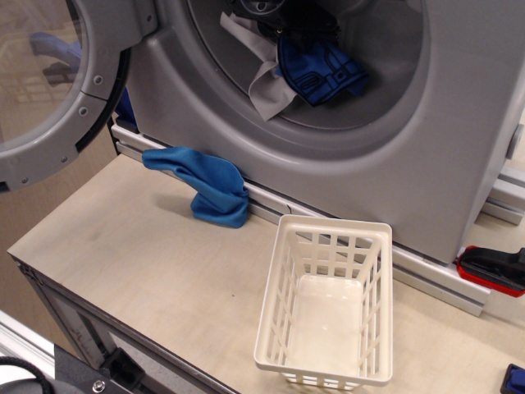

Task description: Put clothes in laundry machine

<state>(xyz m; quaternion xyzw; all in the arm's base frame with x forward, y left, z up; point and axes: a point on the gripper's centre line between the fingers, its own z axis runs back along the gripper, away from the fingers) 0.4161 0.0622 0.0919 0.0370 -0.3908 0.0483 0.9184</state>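
clothes [316, 72] inside the laundry machine [328, 139] drum, dark pincer [275, 10] above them, grip unclear, white basket [326, 305] on desk [148, 263]

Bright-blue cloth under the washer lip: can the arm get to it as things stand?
Probably yes. The bright-blue cloth lies uncovered on the table; the basket stands apart from it. The gripper sits inside the drum, so it must back out first.

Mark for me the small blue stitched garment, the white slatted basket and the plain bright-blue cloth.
Small blue garment with dark stitching [321, 72]: main camera view, centre of its fabric.
White slatted plastic basket [335, 225]: main camera view, far rim.
Plain bright-blue cloth [215, 189]: main camera view, middle fold.
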